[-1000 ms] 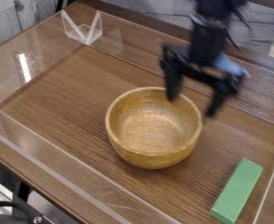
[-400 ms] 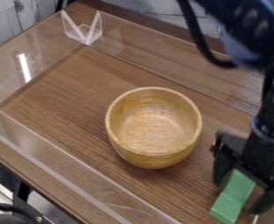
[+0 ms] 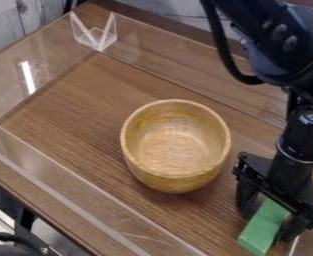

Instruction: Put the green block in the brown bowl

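Observation:
The brown bowl (image 3: 176, 144) is a round, tan wooden bowl standing upright and hollow in the middle of the wooden table. The green block (image 3: 263, 231) lies flat near the front right corner, only its near end showing below the black gripper (image 3: 274, 206). That gripper hangs straight down over the block's far end, open, one finger (image 3: 246, 190) left of the block and the other at its right. Whether the fingers touch the block cannot be told.
A clear plastic wall (image 3: 65, 190) runs along the table's left and front sides. A small clear stand (image 3: 93, 31) sits at the back left. The dark arm (image 3: 282, 45) reaches down from the top right.
The gripper has swung from behind the bowl to the front right and come down over the green block, sinking a little lower in the last moment. Bowl and block have not moved.

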`<state>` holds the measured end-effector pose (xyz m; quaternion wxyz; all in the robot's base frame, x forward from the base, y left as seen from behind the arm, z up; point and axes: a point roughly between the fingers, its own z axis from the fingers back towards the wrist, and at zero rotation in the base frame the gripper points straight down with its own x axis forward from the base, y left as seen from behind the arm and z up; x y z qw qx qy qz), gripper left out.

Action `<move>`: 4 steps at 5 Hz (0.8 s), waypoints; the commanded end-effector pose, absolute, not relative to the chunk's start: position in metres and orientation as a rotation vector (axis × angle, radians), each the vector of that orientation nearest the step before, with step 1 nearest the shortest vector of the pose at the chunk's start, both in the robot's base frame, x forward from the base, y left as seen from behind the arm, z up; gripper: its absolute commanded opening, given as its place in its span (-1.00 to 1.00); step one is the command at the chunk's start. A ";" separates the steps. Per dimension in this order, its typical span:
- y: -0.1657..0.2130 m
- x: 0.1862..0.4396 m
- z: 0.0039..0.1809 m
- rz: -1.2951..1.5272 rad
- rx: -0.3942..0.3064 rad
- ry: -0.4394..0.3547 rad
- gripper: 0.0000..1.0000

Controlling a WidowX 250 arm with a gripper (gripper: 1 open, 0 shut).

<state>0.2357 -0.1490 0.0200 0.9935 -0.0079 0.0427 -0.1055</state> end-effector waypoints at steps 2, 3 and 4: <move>-0.153 0.250 0.027 -0.199 -0.045 0.042 1.00; -0.153 0.252 0.027 -0.194 -0.049 0.042 1.00; -0.152 0.254 0.028 -0.187 -0.053 0.044 1.00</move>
